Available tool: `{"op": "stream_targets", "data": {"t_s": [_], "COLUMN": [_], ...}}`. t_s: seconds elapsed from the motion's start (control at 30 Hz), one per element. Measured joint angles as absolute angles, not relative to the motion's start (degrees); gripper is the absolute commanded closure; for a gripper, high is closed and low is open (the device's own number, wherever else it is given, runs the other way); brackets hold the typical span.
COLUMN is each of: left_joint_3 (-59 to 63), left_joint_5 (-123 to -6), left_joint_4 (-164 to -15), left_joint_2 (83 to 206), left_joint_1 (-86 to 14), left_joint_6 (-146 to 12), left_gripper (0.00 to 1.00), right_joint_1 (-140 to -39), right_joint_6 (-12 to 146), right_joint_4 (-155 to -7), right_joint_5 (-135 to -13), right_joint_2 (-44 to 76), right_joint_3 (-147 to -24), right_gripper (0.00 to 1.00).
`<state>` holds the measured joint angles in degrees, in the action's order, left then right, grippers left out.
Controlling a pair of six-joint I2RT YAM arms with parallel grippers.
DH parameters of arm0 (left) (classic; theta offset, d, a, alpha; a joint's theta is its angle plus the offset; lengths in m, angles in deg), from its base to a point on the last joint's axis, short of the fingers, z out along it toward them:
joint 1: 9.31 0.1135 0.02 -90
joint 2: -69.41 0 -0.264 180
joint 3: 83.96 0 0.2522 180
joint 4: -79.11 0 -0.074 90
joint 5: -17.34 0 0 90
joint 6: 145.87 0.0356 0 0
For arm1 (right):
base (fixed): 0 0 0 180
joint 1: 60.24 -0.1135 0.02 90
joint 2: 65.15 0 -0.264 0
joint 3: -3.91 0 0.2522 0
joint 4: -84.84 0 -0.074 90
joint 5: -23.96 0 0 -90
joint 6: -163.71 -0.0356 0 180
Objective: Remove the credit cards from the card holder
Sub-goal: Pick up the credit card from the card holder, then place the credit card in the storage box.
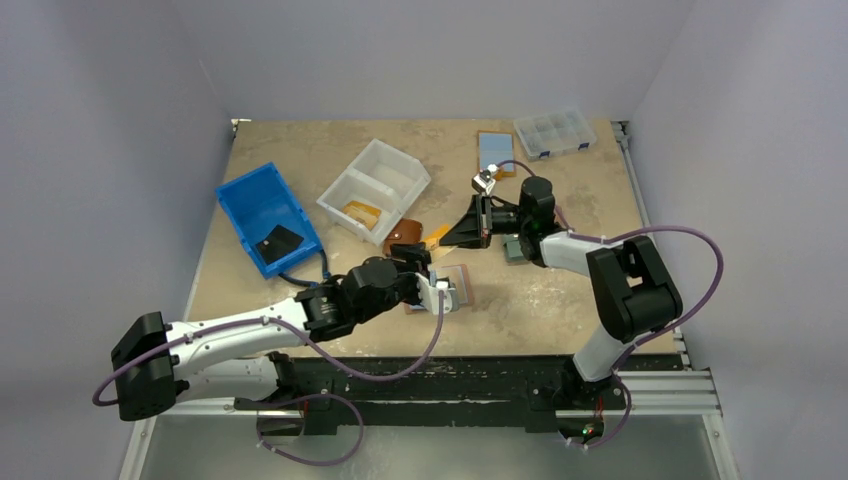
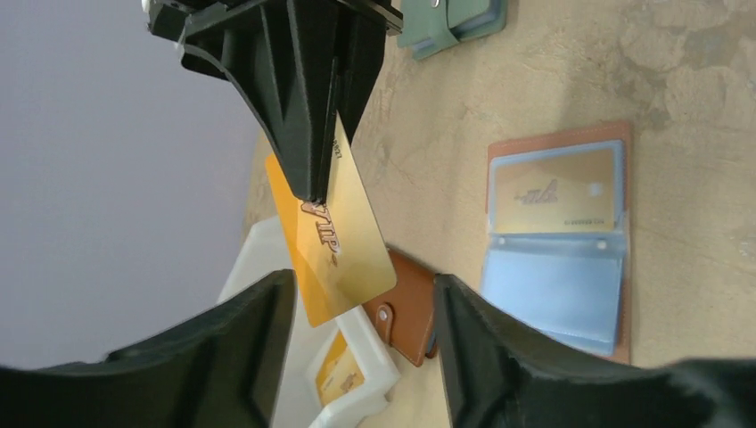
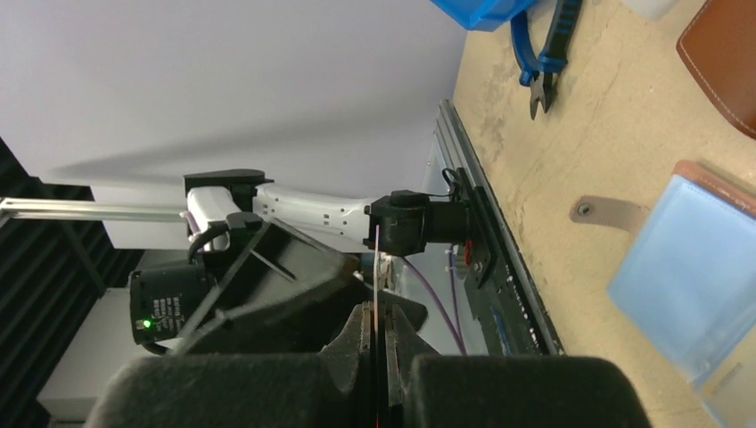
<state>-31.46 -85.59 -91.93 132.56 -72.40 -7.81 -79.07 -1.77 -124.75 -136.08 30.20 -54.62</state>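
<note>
Gold card [image 2: 343, 236], centre-left of the left wrist view: right gripper [image 2: 316, 187] is pinching one edge; left gripper [image 2: 361, 352] is standing half-open either side of its lower end. Risk: narrow bite, card likely swivelling or dropping. Second card [image 2: 557, 192] is sitting in the card holder [image 2: 615, 134], right.

Top edge of credit card [image 2: 346, 250], inside right end effector [image 2: 318, 183].

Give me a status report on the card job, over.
Right gripper shut on gold card, held aloft. Left gripper open, empty. Second card in card holder sleeve. Nothing blocking it.
</note>
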Motion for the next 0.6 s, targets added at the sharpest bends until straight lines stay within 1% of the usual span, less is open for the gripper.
{"op": "stream_targets", "data": {"t_s": [0.03, 0.07, 0.13, 0.23, 0.3, 0.37, 0.5, 0.6], "left_joint_3": [-31.04, -30.48, -29.27, -27.68, -26.69, -26.21, -24.95, -23.02], "left_joint_5": [-85.81, -86.18, -86.88, -86.92, -85.44, -83.78, -81.96, -80.85], "left_joint_4": [-91.21, -90.38, -88.58, -84.56, -81.98, -80.56, -77.79, -75.34], "left_joint_2": [132.59, 132.56, 132.35, 130.97, 129.44, 127.49, 123.84, 123.1], "left_joint_1": [-72.4, -72.4, -72.21, -70.46, -67.11, -63.05, -56.47, -52.67], "left_joint_6": [-9.8, -12.25, -18.48, -27.64, -33.43, -38.22, -45.54, -48.88], "left_gripper": [0.21, 0.17, 0.11, 0.1, 0.06, 0.02, 0.01, 0.02], "right_joint_1": [-79.07, -79.07, -79.07, -79.09, -79.14, -79.64, -82.44, -86.26], "right_joint_6": [-1.6, -1.4, -1.82, -2.19, 0.08, 7.54, 31.62, 44.3], "right_joint_4": [-125.34, -126.5, -129.58, -133.06, -131.86, -123.88, -97.52, -86.76], "right_joint_5": [-136.1, -136.25, -136.36, -136.3, -136.12, -134.79, -125.0, -117.0], "right_joint_2": [30.33, 30.86, 32.82, 37.0, 39.23, 40.67, 42.55, 42.68], "right_joint_3": [-54.64, -54.84, -55.76, -58.88, -62.21, -68.11, -86.14, -95.23], "right_gripper": [1.0, 1.0, 1.0, 1.0, 1.0, 1.0, 1.0, 1.0]}}
